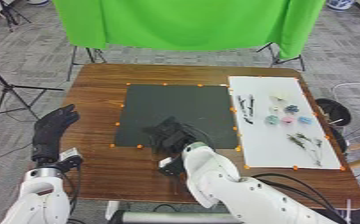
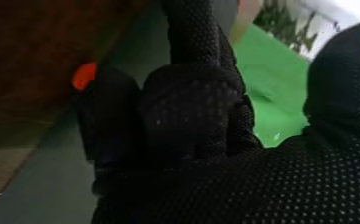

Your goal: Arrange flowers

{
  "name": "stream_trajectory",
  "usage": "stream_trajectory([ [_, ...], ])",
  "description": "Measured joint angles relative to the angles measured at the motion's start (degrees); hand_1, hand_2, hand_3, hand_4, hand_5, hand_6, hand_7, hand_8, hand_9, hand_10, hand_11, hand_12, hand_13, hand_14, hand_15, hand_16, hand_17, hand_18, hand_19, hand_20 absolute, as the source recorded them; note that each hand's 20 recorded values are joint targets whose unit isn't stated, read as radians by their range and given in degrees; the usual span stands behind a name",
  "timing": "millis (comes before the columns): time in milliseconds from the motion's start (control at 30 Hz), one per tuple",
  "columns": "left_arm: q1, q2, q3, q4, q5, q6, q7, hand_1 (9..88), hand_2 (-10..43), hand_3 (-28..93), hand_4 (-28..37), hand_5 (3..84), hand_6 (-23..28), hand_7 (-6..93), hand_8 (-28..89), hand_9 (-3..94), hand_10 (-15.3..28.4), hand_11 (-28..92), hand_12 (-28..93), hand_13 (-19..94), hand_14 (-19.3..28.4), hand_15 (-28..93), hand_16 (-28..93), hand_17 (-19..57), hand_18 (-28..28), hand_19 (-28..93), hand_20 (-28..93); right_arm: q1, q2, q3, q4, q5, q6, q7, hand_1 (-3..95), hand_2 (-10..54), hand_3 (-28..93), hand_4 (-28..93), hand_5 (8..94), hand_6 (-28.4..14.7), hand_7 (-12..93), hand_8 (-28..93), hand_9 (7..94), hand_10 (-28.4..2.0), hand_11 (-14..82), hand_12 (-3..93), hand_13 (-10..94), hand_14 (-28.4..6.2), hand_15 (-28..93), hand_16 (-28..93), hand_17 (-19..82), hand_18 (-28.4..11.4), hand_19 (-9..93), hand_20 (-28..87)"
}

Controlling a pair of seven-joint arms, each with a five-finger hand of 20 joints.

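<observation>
Pastel rounded flowers [image 1: 287, 120] on white sheet [image 1: 263, 156]

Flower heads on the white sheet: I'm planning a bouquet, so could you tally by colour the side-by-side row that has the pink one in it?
Mint green flower head: 1
Pink flower head: 1
Light blue flower head: 1
Total: 3

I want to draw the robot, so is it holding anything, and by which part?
No, nothing seems held: the right hand, over the dark mat, and the left hand, at the table's left, both look empty.
</observation>
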Motion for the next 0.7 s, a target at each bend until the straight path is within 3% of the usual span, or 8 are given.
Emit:
stream_trajectory([
  [467, 0.05, -0.10, 0.02, -0.04, 0.03, -0.02, 0.03, 28.8, -3.6, 65, -28.3, 53.4, 1.1, 19.5, -8, 51.4, 13.3, 20, 13, 42, 15.4, 22, 0, 14.6, 10.3, 7, 24, 0.05, 0.45, 1.10, -0.24, 3.69, -5.56, -2.69, 14.9, 3.0, 68, -8, 58.4, -4.5, 37, -14, 75.3, -14.7, 9.8, 10.3, 94, -3.7, 57, 23, 70, -11.3, 92, 31],
  [700, 0.02, -0.19, 0.10, -0.04, 0.03, -0.03, 0.07, 28.8, -3.6, 65, -28.3, 53.4, 1.1, 19.7, -8, 51.4, 13.2, 20, 13, 42, 15.3, 22, 0, 14.6, 10.3, 7, 24, 0.22, 0.37, 1.28, -0.27, 5.55, -5.76, -2.79, 15.0, 3.9, 69, -9, 57.9, -4.5, 36, -13, 74.2, -14.6, 9.4, 9.5, 94, -3.8, 57, 23, 70, -11.8, 93, 29],
])
